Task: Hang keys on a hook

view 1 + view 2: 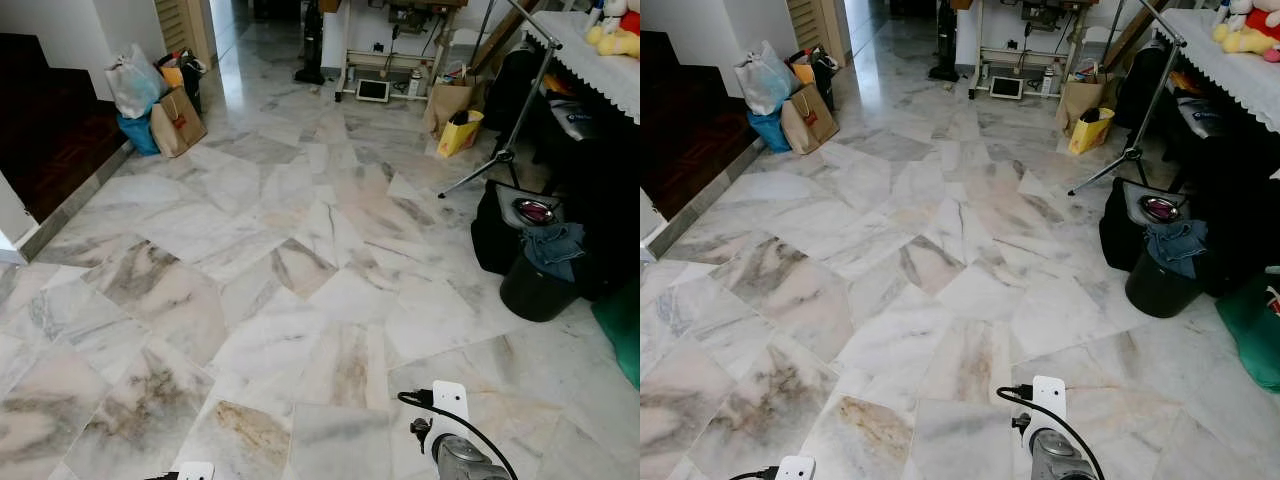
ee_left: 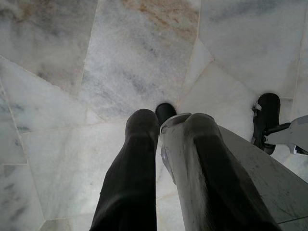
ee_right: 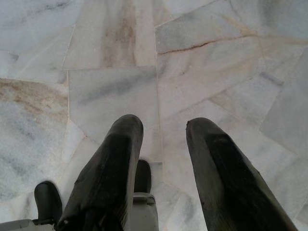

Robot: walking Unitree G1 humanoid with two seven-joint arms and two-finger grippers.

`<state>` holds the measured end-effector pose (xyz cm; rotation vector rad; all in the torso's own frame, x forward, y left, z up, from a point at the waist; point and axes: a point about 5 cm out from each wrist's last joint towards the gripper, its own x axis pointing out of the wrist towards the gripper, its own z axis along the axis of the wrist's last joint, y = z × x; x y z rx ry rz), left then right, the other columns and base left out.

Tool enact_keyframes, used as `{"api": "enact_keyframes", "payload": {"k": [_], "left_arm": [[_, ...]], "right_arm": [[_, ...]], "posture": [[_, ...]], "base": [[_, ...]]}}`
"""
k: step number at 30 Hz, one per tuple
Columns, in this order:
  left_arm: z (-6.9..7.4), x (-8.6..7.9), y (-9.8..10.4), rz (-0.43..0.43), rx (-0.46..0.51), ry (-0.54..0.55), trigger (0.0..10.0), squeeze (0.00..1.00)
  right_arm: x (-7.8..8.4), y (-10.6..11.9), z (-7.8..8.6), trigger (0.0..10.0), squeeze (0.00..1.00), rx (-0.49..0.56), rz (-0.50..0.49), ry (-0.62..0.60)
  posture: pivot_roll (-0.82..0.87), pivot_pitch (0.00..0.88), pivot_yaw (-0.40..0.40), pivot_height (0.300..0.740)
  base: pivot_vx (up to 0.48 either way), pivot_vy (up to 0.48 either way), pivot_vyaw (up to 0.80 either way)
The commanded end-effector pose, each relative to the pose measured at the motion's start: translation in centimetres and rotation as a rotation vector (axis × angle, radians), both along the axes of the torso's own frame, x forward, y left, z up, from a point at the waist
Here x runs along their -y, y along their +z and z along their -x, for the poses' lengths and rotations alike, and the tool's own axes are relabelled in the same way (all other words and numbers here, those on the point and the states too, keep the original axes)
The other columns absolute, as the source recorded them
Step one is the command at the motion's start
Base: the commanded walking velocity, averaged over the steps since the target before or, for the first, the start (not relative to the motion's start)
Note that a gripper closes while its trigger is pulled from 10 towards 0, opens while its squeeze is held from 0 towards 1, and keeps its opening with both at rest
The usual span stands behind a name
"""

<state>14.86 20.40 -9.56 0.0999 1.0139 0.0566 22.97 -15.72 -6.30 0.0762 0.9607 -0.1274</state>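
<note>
- Left wrist view has the left tool (image 2: 161, 127) pointing straight down at the marble floor (image 1: 300, 250), its two black fingers nearly together with only a thin gap and nothing between them.
- Right tool (image 3: 163, 130) is also aimed at the floor, fingers spread fairly wide and empty.
- So where are the keys? Honestly can't spot them, or a hook, anywhere. My guess is the robot is between places, so the big risk is wandering off the wrong way and never finding either.
- Plenty to trip on if it walks forward: a tripod (image 1: 510, 130) leg sticks out across the floor on the right, with a black bucket (image 1: 540, 285) with cloth draped over it just in front.
- Paper bags (image 1: 175, 120) sit near the step on the left, and a yellow bag (image 1: 458, 132) is further back. Clipping any of these would knock stuff over.
- Polished marble looks slippery to me, so a quick turn could cost it its footing.
</note>
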Motion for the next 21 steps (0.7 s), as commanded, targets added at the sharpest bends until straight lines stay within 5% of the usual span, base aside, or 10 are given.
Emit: {"api": "enact_keyframes", "payload": {"k": [1, 21], "left_arm": [[4.61, -8.52, 0.86, -0.027, -0.079, 0.237, 10.0, 0.00], [4.61, -8.52, 0.86, -0.027, -0.079, 0.237, 10.0, 0.00]], "right_arm": [[10.86, -1.71, 7.78, 10.0, 0.00, -0.032, -0.088, -0.290], [10.86, -1.71, 7.78, 10.0, 0.00, -0.032, -0.088, -0.290]], "posture": [[0.02, 0.000, -0.041, 0.740], [0.02, 0.000, -0.041, 0.740]], "base": [[0.000, 0.000, 0.00], [0.000, 0.000, 0.00]]}}
